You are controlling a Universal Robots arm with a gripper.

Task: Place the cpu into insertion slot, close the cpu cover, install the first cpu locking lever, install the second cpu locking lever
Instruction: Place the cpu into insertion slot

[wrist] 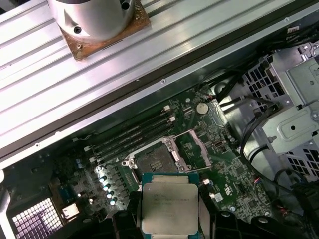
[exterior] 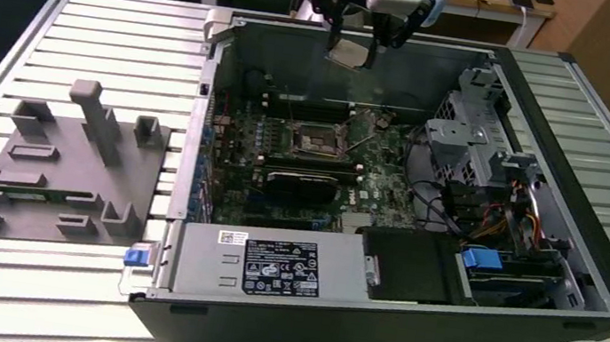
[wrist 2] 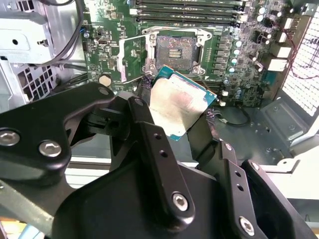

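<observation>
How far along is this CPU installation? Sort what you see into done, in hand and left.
Done: the cpu is picked up. In hand: the tool grips it by its edges, above the open case. Left: all four steps. The insertion slot is empty and the cpu cover is flipped open beside it, so nothing is locked down yet.

legible text: none | power supply label: print unreadable | cpu: marks illegible

cpu: silvery, tilted, gripped in the air | insertion slot: empty | cpu cover: apparently open beside it
</observation>
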